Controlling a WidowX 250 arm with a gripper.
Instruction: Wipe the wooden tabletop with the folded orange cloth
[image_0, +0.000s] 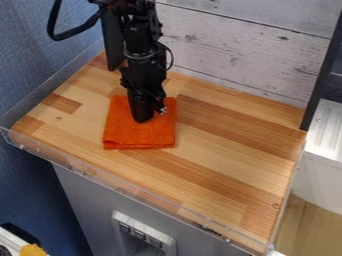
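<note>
The black gripper (148, 114) hangs down over an orange cloth (139, 135), with its tip at the upper middle of the cloth. How its fingers stand is hard to make out, and whether it touches the cloth cannot be told. Folded into a rough square, the cloth lies flat on the wooden tabletop (220, 145), left of its middle. Part of the cloth's upper half is hidden behind the gripper.
A low clear rim (120, 184) runs along the table's front and left edges. White plank boards (234, 45) stand behind, with a dark post (322, 75) at the right rear corner and another dark upright beside the arm. A blue wall (40, 75) is at the left.
</note>
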